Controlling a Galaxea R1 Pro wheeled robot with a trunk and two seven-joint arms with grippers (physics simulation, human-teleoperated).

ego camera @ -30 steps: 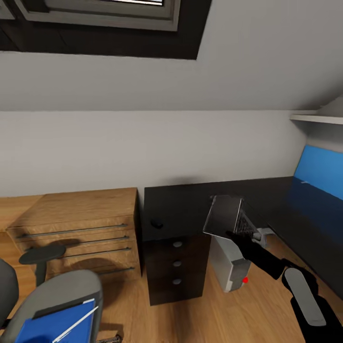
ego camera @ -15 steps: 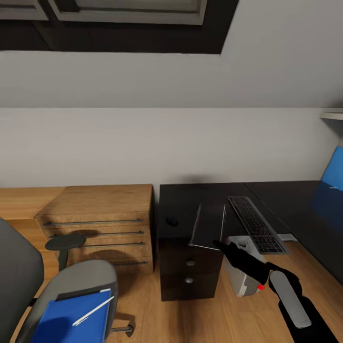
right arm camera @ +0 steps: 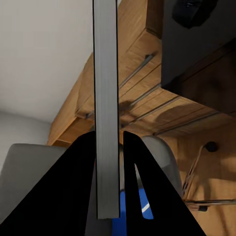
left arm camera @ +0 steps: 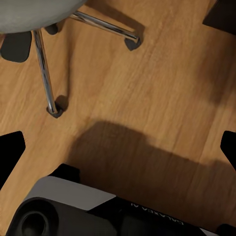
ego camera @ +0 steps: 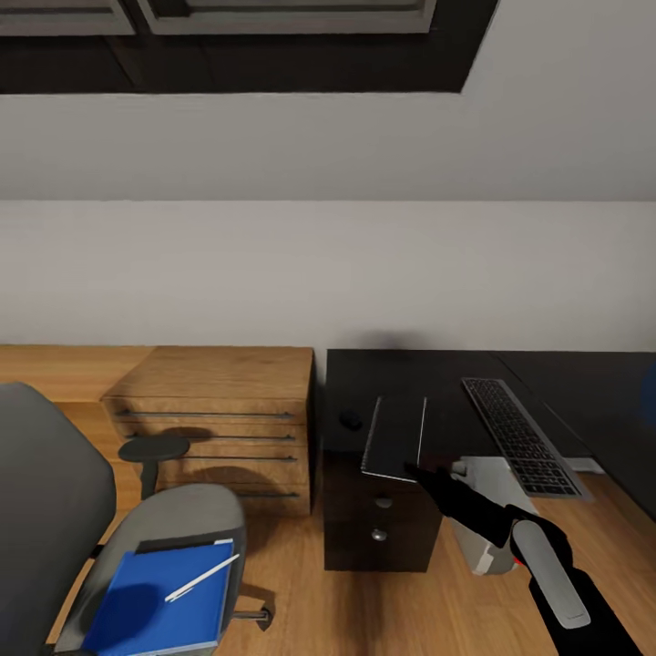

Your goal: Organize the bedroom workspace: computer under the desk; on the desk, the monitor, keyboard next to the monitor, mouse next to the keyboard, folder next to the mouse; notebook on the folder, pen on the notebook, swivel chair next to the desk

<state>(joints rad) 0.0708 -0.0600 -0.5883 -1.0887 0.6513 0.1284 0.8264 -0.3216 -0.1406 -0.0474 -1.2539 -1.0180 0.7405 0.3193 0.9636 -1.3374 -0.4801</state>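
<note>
Camera has swung left since a second ago: the swivel chair [ego camera: 55, 510] now takes up the near-left and the blue at the far right is almost out of frame. Against the desk [ego camera: 410, 374], the notebook [ego camera: 394, 437] has shifted left. It was tilted up over the computer [ego camera: 487, 533] and is now flatter, over the desk's near-left corner above the drawers.

Right gripper [ego camera: 421, 472] is clamped on the notebook's near edge. The right wrist view shows the slab edge-on between both fingers [right arm camera: 73, 196]. Left gripper [left arm camera: 118, 152] is spread apart and holds nothing, hanging over the floor by the chair base.

The keyboard [ego camera: 519, 435] lies on the desk to the right, and the mouse [ego camera: 350, 420] sits at the desk's left edge, just left of the notebook.

Risks as we see them:
- Order: the folder [ego camera: 164, 606] is still on the chair seat with the pen [ego camera: 202, 577] on it. If we put the notebook down now, we'd have to restack it later.
- Grip: we only have an edge pinch on a thin slab, so a fast move could make it pivot or slip.
- Clearance: lowering leftward could knock the mouse off the desk edge.
- Pen: it's loose, so we expect it to roll off if the folder is tilted while lifting.
</note>
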